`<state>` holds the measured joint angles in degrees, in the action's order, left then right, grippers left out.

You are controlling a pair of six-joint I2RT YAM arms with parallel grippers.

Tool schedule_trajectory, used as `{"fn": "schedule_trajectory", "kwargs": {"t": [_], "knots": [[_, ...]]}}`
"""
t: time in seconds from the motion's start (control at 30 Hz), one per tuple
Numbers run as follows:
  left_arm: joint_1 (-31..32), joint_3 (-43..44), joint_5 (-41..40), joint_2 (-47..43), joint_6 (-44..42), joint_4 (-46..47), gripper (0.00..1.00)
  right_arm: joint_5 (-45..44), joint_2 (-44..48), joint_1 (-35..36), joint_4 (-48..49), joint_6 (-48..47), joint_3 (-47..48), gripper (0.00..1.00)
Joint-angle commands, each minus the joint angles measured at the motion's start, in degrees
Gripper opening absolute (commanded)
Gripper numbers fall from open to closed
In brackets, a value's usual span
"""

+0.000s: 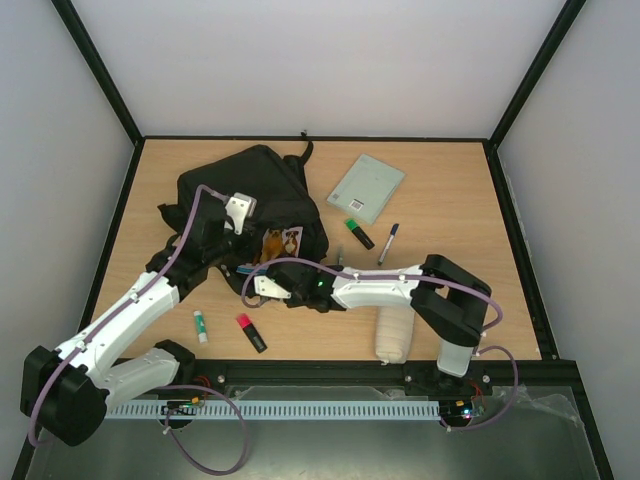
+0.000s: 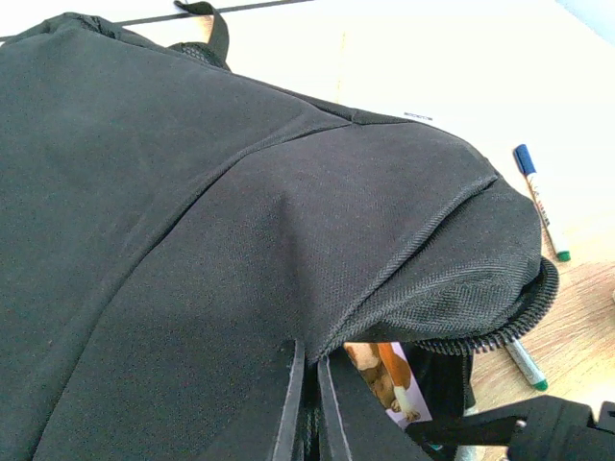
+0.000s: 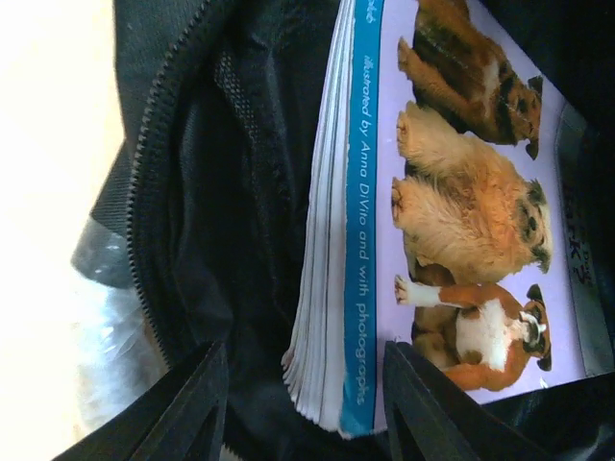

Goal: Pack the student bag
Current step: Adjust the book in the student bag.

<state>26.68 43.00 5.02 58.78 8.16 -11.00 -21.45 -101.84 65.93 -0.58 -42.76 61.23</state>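
The black student bag (image 1: 250,195) lies at the table's back left, its zip mouth open toward the front. A dog picture book (image 1: 281,243) sits partly inside the mouth. My left gripper (image 1: 240,240) is shut on the bag's upper flap fabric (image 2: 192,192), its fingers (image 2: 288,403) pressed together, holding the mouth open. In the right wrist view my right gripper (image 3: 303,403) is open at the mouth, its fingers on either side of the book's (image 3: 461,192) near corner without touching it. The bag's lining (image 3: 240,192) surrounds the book.
A grey-green notebook (image 1: 366,188), green highlighter (image 1: 359,233) and blue-capped marker (image 1: 387,243) lie right of the bag. A glue stick (image 1: 201,325) and red highlighter (image 1: 250,332) lie at the front left. A white pouch (image 1: 393,335) lies under the right arm.
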Motion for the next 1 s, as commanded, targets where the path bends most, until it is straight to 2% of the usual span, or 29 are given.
{"fn": "schedule_trajectory", "kwargs": {"t": [0.0,0.13,0.3,0.47,0.77,0.97], "knots": [[-0.40,0.06,0.91,-1.61,0.45,5.26,0.02,-4.90,-2.84,0.35,3.86,-3.62,0.64,0.44],[-0.43,-0.08,1.04,-1.66,0.45,5.10,0.02,-9.15,-3.83,0.37,8.64,-7.56,-1.19,0.39],[-0.48,-0.16,1.20,-1.93,0.36,5.12,0.02,-11.80,-1.99,0.37,13.28,-12.28,-4.71,0.14],[-0.50,-0.21,1.44,-1.97,0.45,5.03,0.02,-11.38,0.04,0.37,15.96,-16.23,-8.43,0.02],[-0.66,-0.21,1.79,-1.73,0.45,4.88,0.02,-5.72,7.81,1.92,27.66,-29.03,-18.99,0.01],[-0.70,-0.40,2.60,-1.40,0.41,4.79,0.02,-4.14,6.63,1.92,37.44,-37.85,-22.22,0.01]]}}
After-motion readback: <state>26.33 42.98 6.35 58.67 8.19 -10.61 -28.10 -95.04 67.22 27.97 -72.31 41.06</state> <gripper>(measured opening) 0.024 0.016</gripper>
